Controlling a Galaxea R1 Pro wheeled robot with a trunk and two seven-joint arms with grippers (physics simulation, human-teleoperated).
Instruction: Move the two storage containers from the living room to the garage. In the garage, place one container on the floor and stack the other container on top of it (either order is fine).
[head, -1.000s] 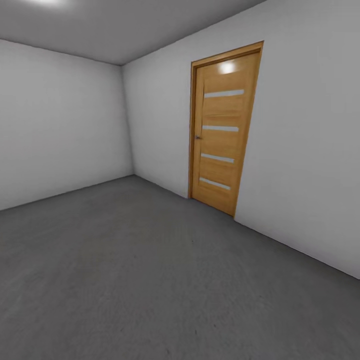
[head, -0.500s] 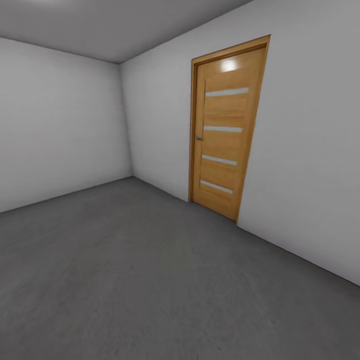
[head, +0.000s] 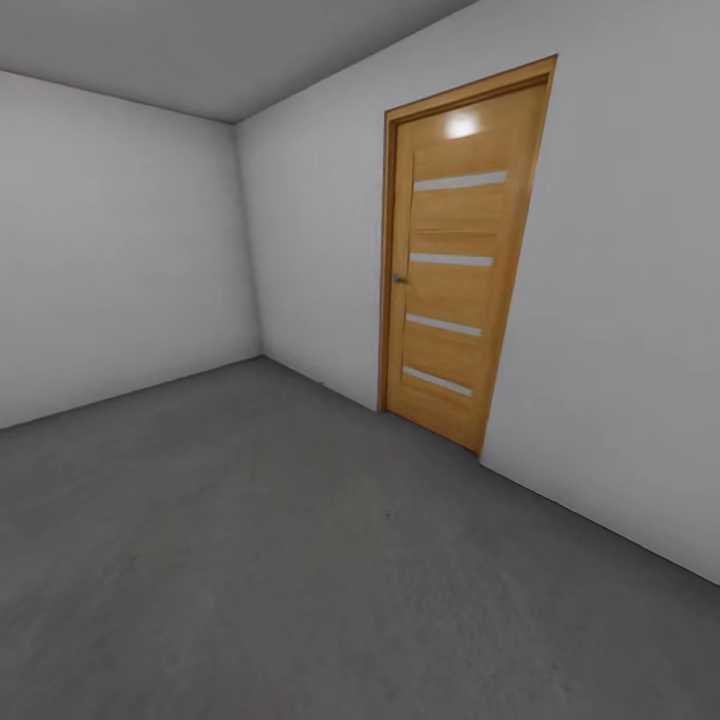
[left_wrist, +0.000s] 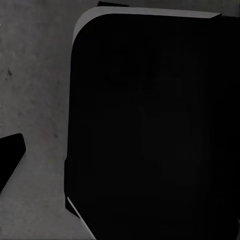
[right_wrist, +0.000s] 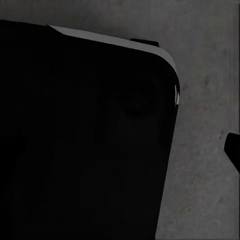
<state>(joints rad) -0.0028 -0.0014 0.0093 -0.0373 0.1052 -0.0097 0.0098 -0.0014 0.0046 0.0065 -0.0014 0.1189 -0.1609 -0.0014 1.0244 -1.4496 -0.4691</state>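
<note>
Head view: in the garage (head: 150, 250). Pale grey walls, grey ceiling, corner at upper left of centre. Dark grey concrete floor (head: 300, 560), matte, slightly mottled, spread across the whole lower half. Wooden door (head: 455, 250) set in the right-hand wall, shut, warm oak tone, four frosted horizontal strips stacked down its panel, small handle on its left edge, bright light glare near its top. Thin dark line along the base of the walls where meeting the floor.

Left wrist view: large dark rounded-corner body (left_wrist: 150, 125) close to the lens, near black, thin lighter grey rim along one edge. Cannot tell what it is. Mottled grey floor (left_wrist: 35, 100) beside it. Small black wedge (left_wrist: 10, 160) poking in at the frame edge, apart from the big dark body.

Right wrist view: same kind of dark rounded-corner mass (right_wrist: 85, 140), pale rim strip on one side, a faint round recess barely readable in its surface. Grey concrete floor (right_wrist: 205, 150) alongside. Small black tip (right_wrist: 233, 150) at the frame edge.

End effector state, left and right: cannot tell, no fingers clearly made out in either wrist view.
</note>
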